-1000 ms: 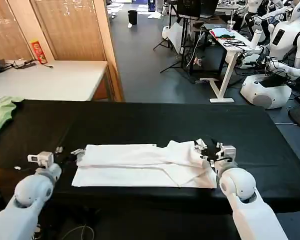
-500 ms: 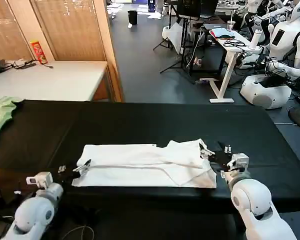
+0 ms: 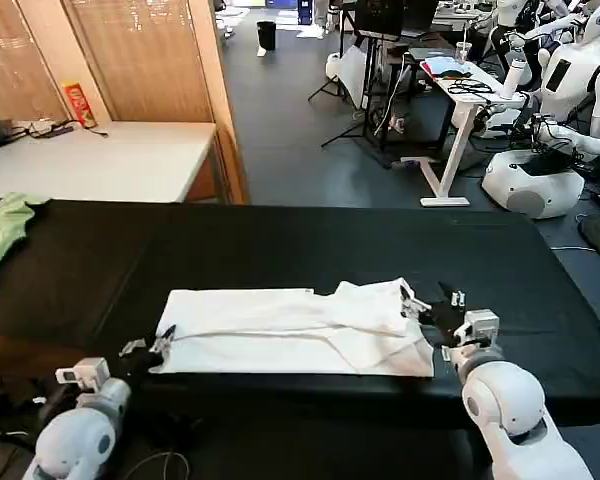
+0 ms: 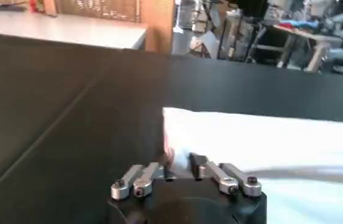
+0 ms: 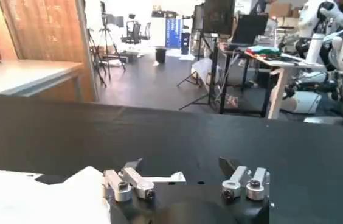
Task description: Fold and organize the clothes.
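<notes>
The clothes, a white T-shirt (image 3: 295,330), lie folded into a long band on the black table (image 3: 310,240), near its front edge. My left gripper (image 3: 147,345) is shut at the shirt's left end, just off the near corner. In the left wrist view its fingertips (image 4: 197,163) are together right at the cloth's edge (image 4: 263,137). My right gripper (image 3: 434,300) is open at the shirt's right end, beside the rumpled sleeve. In the right wrist view its jaws are spread wide (image 5: 179,167), with white cloth (image 5: 56,195) off to one side.
A light green garment (image 3: 2,225) lies at the table's far left. Behind stands a white table (image 3: 110,160) with a red can (image 3: 77,103). Other robots (image 3: 540,150) and desks fill the back right. The black table is bare beyond the shirt.
Both arms have drawn back toward the table's front edge. The left gripper has come down at the shirt's left end and closed. The right gripper has backed away from the sleeve, and the shirt lies still.
</notes>
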Motion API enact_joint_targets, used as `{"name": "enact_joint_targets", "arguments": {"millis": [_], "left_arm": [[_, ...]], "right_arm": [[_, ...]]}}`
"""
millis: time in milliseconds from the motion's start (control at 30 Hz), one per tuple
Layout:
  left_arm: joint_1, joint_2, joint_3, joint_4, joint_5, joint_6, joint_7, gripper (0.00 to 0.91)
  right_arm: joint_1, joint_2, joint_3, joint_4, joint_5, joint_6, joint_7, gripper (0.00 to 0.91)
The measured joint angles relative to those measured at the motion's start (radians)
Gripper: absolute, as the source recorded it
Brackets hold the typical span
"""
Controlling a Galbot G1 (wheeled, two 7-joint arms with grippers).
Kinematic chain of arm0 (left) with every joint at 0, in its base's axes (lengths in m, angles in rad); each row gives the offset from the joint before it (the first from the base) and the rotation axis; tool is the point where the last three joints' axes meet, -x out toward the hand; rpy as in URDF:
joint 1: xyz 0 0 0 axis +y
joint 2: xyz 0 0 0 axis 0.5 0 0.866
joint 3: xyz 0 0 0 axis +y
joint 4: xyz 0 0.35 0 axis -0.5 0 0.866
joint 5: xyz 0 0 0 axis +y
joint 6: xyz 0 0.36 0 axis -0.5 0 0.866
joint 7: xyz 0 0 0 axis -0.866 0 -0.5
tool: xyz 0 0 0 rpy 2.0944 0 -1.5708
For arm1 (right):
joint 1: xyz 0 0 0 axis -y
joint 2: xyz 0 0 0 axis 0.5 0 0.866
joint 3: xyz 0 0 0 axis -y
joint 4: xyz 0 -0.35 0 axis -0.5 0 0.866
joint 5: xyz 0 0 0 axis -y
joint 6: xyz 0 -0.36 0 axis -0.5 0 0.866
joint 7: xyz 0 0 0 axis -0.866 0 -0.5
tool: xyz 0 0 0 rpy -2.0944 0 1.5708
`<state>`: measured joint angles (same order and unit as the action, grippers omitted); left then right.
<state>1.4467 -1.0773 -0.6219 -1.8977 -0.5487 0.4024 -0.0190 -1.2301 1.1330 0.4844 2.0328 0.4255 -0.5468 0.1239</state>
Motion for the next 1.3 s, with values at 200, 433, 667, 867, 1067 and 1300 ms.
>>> {"name": "enact_joint_targets", "arguments": {"millis": [200,433,667,867,1067,1300], "left_arm": [[-0.022,0.01,0.011,0.012,0.055,0.002,0.006,0.0],[-0.053,0.071,-0.014,0.079,0.318,-0.138,0.021,0.0],[-0.037,0.185,-0.046,0.141,0.418,-0.197,0.014,0.0],[-0.022,0.157,-0.01,0.088,0.364,-0.136,0.003,0.0],[-0.036,0.057,0.088,-0.057,0.234,-0.053,-0.036,0.0],[-0.094,-0.041,0.249,-0.162,0.16,-0.016,-0.06,0.0]], "right_arm": [[0.004,0.008,0.0,-0.002,-0.007,0.002,-0.001,0.878],[0.002,0.015,0.014,0.002,-0.008,0.003,0.001,0.878],[-0.006,0.035,0.012,0.003,-0.022,0.004,0.002,0.878],[-0.023,0.043,0.02,0.011,-0.034,0.004,0.004,0.878],[-0.052,0.047,0.051,0.024,-0.045,0.006,0.003,0.878],[-0.086,0.066,0.085,0.041,-0.063,0.009,0.001,0.878]]}}
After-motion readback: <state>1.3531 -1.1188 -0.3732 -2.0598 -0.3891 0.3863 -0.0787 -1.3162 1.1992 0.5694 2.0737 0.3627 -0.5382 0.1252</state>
